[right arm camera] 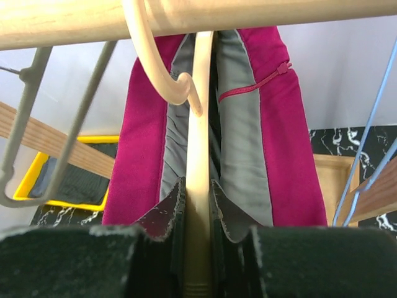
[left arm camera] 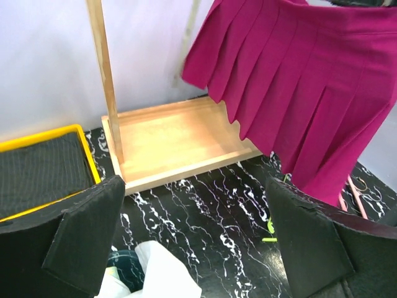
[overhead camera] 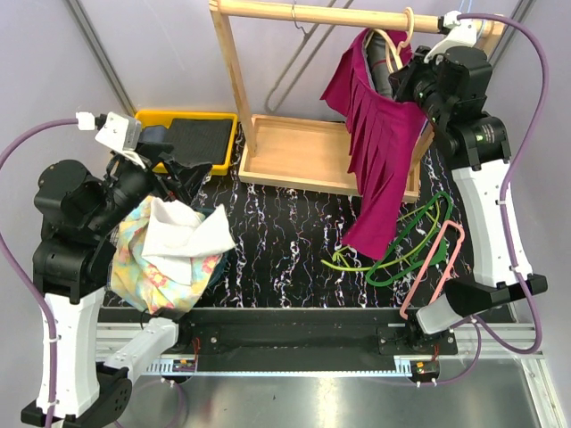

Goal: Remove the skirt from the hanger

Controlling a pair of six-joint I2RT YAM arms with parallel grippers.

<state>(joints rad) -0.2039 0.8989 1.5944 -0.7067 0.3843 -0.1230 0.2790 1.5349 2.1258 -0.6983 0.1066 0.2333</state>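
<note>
Surface: black marbled tabletop [overhead camera: 294, 250], with a wooden rack [overhead camera: 241, 89] standing on its far half.
Skirt: the magenta pleated skirt [overhead camera: 379, 143] hangs from the rack's rail at the right end. Its hem reaches down near the table, and its grey-lined waistband is on the hanger.
Hanger: the cream hanger [right arm camera: 198, 124] has its hook over the rail, and its arm runs down inside the waistband.
Right gripper: the right gripper [right arm camera: 196, 194] is up at the rail, its fingers pressed in on either side of the hanger's arm and pinching it.
Left gripper: the left gripper [left arm camera: 197, 205] is spread wide and holds nothing. It is high above the clothes pile [overhead camera: 169, 254] and faces the skirt from well apart.
Step in hand: likely securing the hanger, since the skirt is not yet off it.
Next move: it probably calls for the free claw to take the fabric near the waist and draw it off while the hanger is held steady. The waistband sits snug, so it may catch.
Nearby: loose green hangers [overhead camera: 406, 245] and a pink hanger [overhead camera: 437, 267] lie below the hem and could snag it.
</note>
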